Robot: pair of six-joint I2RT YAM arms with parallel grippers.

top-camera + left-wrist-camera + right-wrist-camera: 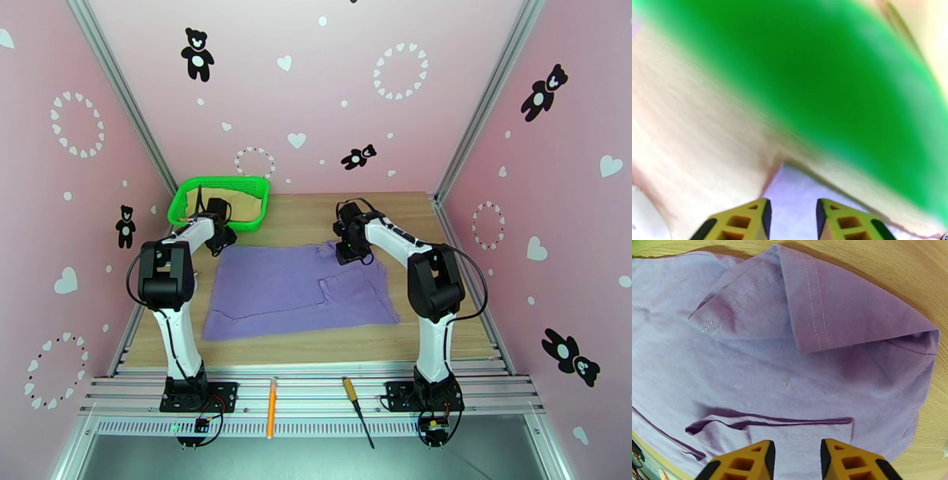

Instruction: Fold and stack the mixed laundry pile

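The lavender shirt (300,288) lies spread on the worktop (442,331). The left gripper (793,205) and right gripper (797,445) hover over its far edge, jaws parted, pinching nothing. Each should bite the hem squarely, avoiding the green basket (183,207).

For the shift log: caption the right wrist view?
Parted right fingers above the spread purple shirt, one corner folded over.

Pink walls (316,95) with black bear decals (197,54) surround a wooden tabletop (332,349).

The left claw (793,204), jaws parted, hangs over the lavender shirt (802,184) beside a blurred green basket (837,87).
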